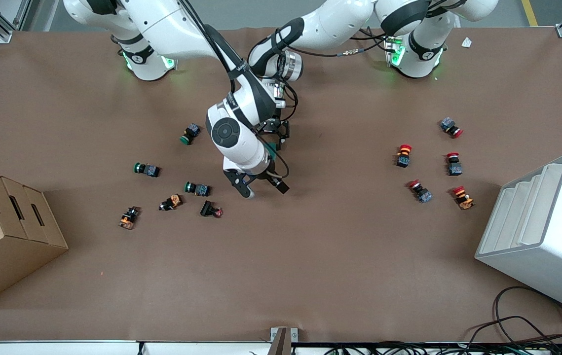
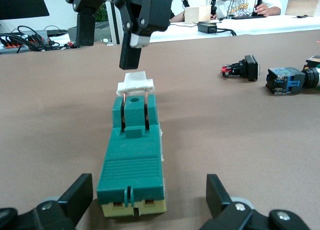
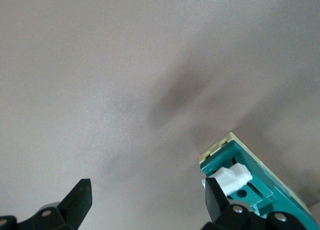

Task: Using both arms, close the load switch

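Observation:
The load switch (image 2: 132, 155) is a teal green block on a cream base, lying flat on the brown table, with its white lever (image 2: 134, 84) raised at one end. In the front view only a green sliver (image 1: 272, 148) of it shows under the right arm's hand. My left gripper (image 2: 148, 200) is open, low at the switch's lever-free end, one finger on each side, not touching. In the front view it (image 1: 276, 129) sits by that sliver. My right gripper (image 1: 262, 188) is open over the lever end. One of its fingers (image 3: 216, 197) is close beside the lever (image 3: 231, 177).
Green-capped push buttons (image 1: 146, 169) and small orange and black parts (image 1: 171, 202) lie toward the right arm's end, by a cardboard box (image 1: 9, 231). Red-capped buttons (image 1: 403, 155) lie toward the left arm's end, by a white stepped rack (image 1: 542, 231). Cables trail at the front edge.

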Available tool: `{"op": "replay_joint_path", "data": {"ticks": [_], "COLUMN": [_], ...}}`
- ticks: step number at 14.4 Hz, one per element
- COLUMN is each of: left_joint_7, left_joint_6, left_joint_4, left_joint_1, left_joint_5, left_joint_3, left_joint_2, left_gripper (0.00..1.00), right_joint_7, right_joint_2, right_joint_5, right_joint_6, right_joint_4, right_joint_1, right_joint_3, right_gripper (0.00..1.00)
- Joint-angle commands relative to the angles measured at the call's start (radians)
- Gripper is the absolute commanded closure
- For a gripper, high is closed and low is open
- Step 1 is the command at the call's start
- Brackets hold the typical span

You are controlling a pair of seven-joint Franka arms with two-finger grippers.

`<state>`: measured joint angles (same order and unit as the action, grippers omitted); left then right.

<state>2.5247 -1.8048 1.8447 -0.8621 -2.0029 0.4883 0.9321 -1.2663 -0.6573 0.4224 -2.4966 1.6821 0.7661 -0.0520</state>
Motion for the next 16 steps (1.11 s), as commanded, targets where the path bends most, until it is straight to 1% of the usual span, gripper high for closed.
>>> {"op": "replay_joint_path", "data": {"ticks": [1,7,11,16], "left_joint_7": [-0.003,0.000,0.000,0.000], "left_joint_6": [0.002,0.005,0.005,0.005], "left_joint_4": [-0.032,-0.021,-0.015,-0.018], "left_joint_1": [-0.011,-0.018,-0.018,-0.015], "left_joint_5": [-0.020,-0.019,-0.019,-0.017], "left_joint_3": [-0.011,-0.011,-0.011,-0.011], "left_joint_2": [0.028,0.030,0.028,0.027], "left_gripper": [0.00,0.00,0.00,0.00], "right_joint_7": [0.027,0.054,0.073,0.077], "right_joint_2": [-0.027,-0.042,-0.087,-0.090], "right_joint_5": [0.004,-0.002,-0.005,-0.005], "right_joint_6": [0.005,0.004,-0.008,0.007], "right_joint_4": [-0.022,-0.022,-0.027,-0.071], "right_joint_1": [-0.008,-0.008,-0.008,-0.025], "right_joint_3": [0.009,0.009,0.009,0.006], "right_gripper": [0.00,0.00,0.00,0.00]}}
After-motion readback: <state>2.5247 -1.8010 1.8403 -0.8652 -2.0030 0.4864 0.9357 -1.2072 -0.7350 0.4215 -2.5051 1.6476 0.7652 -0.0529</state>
